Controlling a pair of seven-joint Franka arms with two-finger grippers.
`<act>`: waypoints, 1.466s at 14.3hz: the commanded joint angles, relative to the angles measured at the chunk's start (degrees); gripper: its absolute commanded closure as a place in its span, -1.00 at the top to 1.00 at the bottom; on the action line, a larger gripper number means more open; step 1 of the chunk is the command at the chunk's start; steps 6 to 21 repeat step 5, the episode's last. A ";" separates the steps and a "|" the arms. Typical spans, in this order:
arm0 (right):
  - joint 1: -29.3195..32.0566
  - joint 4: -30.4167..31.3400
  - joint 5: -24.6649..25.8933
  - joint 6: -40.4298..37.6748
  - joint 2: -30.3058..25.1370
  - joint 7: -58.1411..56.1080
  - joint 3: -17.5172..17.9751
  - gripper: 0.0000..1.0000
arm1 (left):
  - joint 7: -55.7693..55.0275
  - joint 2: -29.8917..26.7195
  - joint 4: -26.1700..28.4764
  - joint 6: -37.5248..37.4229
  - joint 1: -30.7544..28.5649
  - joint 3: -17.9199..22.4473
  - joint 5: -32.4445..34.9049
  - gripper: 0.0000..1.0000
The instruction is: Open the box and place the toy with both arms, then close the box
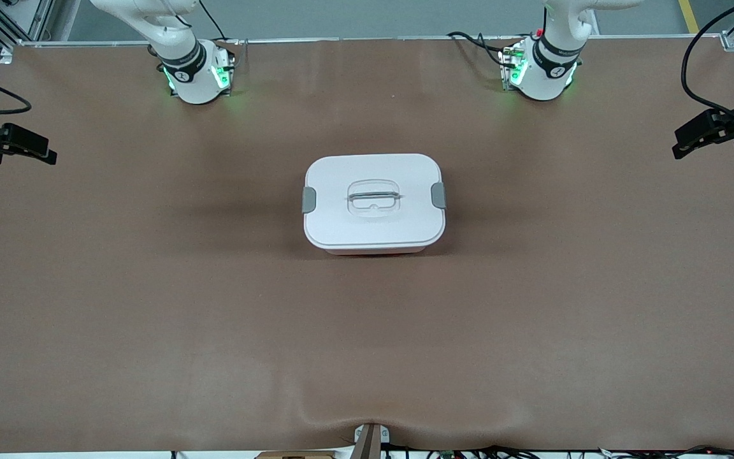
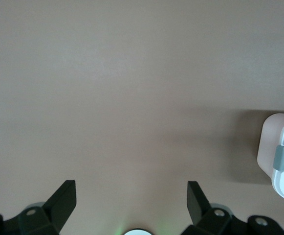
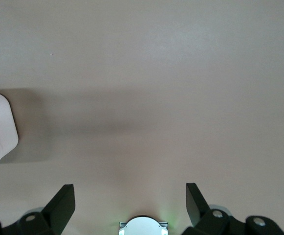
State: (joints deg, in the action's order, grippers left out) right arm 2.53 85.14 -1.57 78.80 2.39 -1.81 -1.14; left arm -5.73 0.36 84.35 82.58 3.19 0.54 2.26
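Grippers both hang spread wide and empty: left gripper (image 2: 132, 196) and right gripper (image 3: 130, 197) over bare table (image 1: 150, 287). Between them sits the box (image 1: 374, 203), lid on, both grey clips (image 1: 309, 199) down.

**Bare table on every side of the box**

The box (image 1: 374, 203) sat shut near the middle of the table (image 1: 150, 319), its white lid (image 1: 373, 172) on and a grey clip (image 1: 309, 199) at each end. Brown table surface lay bare all around it. The left gripper (image 1: 698, 134) and right gripper (image 1: 20, 146) hung spread wide over the table's ends, well apart from the box, with nothing between.
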 commanded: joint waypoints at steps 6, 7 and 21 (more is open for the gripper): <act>-0.33 0.29 -0.02 3.11 0.33 0.23 -0.01 1.00 | -0.07 -0.36 0.72 1.09 -0.03 0.08 -0.77 1.00; -0.33 0.29 -0.02 3.11 0.33 0.23 -0.01 1.00 | -0.07 -0.36 0.72 1.09 -0.03 0.08 -0.77 1.00; -0.33 0.29 -0.02 3.11 0.33 0.23 -0.01 1.00 | -0.07 -0.36 0.72 1.09 -0.03 0.08 -0.77 1.00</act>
